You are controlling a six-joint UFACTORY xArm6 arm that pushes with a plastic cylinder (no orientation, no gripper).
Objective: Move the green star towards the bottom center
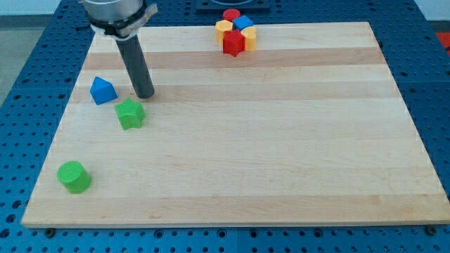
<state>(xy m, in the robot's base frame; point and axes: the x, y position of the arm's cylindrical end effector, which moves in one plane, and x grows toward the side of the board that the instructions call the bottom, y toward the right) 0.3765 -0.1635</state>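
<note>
The green star (130, 114) lies on the wooden board (281, 140) at the view's left, a little above mid-height. My tip (145, 95) rests on the board just above and to the right of the star, a small gap apart. A blue block (103, 91), roughly triangular, sits to the left of the tip and up-left of the star.
A green cylinder (74, 176) sits near the board's bottom left corner. At the top centre is a tight cluster: a red block (230, 14), a yellow block (223, 28), a blue block (242, 22), a second yellow block (249, 37) and a red star (233, 43).
</note>
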